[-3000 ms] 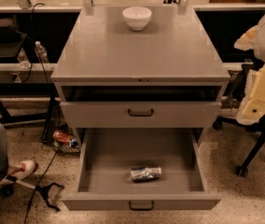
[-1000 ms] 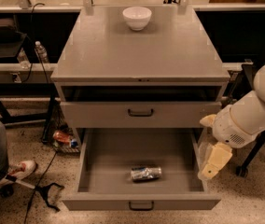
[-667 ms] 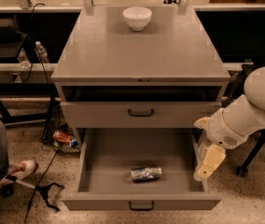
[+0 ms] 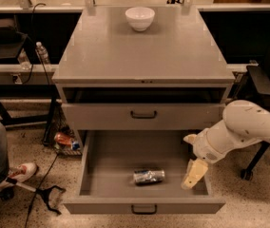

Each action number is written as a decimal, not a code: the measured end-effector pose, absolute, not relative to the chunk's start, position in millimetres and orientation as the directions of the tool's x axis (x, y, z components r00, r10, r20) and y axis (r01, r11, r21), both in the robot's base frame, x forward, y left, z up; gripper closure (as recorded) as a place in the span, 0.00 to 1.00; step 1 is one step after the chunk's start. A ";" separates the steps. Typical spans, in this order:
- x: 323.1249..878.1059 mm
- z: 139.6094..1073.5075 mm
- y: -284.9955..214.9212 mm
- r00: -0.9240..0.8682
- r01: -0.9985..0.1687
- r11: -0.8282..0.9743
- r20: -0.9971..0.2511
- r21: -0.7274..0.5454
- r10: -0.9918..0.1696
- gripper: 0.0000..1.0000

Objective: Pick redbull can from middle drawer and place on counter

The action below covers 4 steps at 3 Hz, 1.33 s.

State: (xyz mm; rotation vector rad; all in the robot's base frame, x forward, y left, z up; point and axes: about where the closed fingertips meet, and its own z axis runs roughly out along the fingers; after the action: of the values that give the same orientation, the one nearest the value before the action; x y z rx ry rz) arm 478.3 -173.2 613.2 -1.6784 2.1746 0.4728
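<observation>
End effector (image 4: 194, 173) low over the right side of the open middle drawer (image 4: 111, 160); redbull can (image 4: 149, 176) on the drawer floor.
Can lies on its side, near the front centre of the bare floor. End effector sits to the right of the can, near it but apart; it is wide open. White arm (image 4: 244, 127) reaches in from the right. White bowl (image 4: 139, 18) stands upright at the back of the desk (image 4: 139, 56).

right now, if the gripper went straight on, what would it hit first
Probably the floor of the middle drawer, just right of the redbull can; the gripper points down into it. Depth is unclear.
</observation>
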 end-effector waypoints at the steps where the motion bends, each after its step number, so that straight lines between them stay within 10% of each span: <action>1: 500.3 546.1 -163.4 -0.283 -0.954 0.294 -0.510 0.061 -0.812 0.00; 4: 529.7 507.5 -142.5 -0.148 -0.977 0.209 -0.579 -0.040 -0.802 0.00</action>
State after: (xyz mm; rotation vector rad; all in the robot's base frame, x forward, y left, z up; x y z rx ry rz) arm 529.7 -142.5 507.5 -1.6447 2.0081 0.4810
